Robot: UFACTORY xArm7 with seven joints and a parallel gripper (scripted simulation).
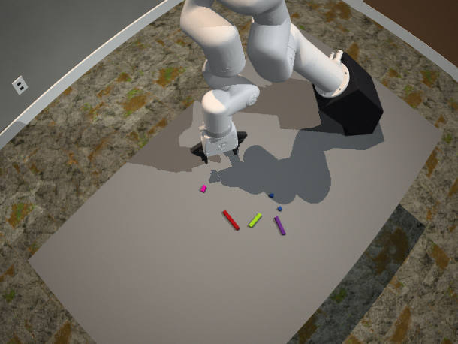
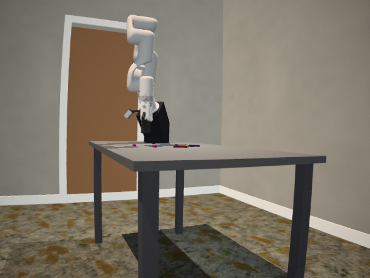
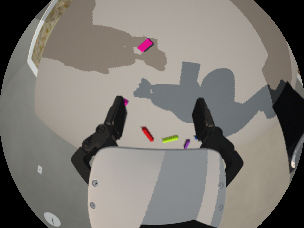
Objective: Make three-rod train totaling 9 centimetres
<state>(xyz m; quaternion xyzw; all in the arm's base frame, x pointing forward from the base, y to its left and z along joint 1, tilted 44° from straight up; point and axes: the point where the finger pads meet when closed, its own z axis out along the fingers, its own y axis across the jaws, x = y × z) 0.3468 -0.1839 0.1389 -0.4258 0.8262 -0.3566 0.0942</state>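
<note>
My gripper (image 1: 221, 158) (image 2: 145, 131) (image 3: 160, 104) is open and empty, high above the table. One magenta rod (image 1: 203, 188) (image 2: 154, 146) (image 3: 126, 102) is partly hidden by the left finger in the wrist view. Another magenta rod (image 2: 134, 145) (image 3: 145, 45) is hidden behind the gripper in the top view. A red rod (image 1: 230, 220) (image 2: 181, 146) (image 3: 147, 134), a lime rod (image 1: 254, 220) (image 3: 170, 139) and a purple rod (image 1: 280, 226) (image 2: 195, 145) (image 3: 187, 144) lie apart at different angles. Two blue rods, one (image 1: 271, 195) in the arm's shadow and one (image 1: 280, 209) near the purple rod, lie apart.
The grey table (image 1: 150, 263) (image 2: 242, 156) bears all the rods. The black robot base (image 1: 349, 105) (image 2: 161, 130) stands at its far side. The arm's shadows fall across the table beside the magenta and blue rods.
</note>
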